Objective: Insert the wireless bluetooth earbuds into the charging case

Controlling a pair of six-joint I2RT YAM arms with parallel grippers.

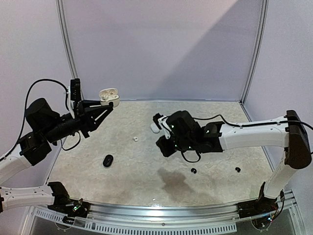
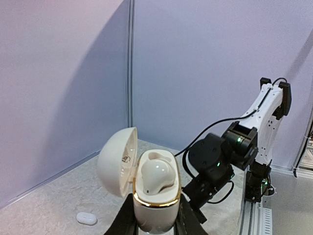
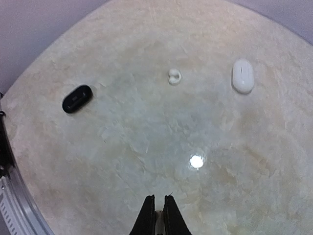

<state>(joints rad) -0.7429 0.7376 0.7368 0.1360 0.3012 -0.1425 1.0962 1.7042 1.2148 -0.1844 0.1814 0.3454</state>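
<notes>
Well, your left gripper [image 2: 155, 218] is clamped on the lower half of the open white charging case [image 2: 155, 205], one finger on each side. It holds the case upright in the air at the bottom centre of the left wrist view. The lid [image 2: 116, 161] swings out to the left. One white earbud [image 2: 157, 174] is seated in the well inside the gold rim.

Your right gripper [image 3: 156, 218] sits at the bottom centre of the right wrist view, raised above the table [image 3: 122, 161], with its fingers drawn almost together. A pale sliver shows in the narrow gap between them, and you cannot tell whether anything is pinched there.

Beyond those fingers, a loose white earbud [image 3: 174, 77] lies on the table in the upper centre of that view. A closed white case [image 3: 242, 76] lies to its right and a closed black case [image 3: 77, 98] well off to its left.

In the top view, two black earbuds [image 1: 193, 171] [image 1: 237, 169] lie apart on the table in the lower right, under the right arm.
</notes>
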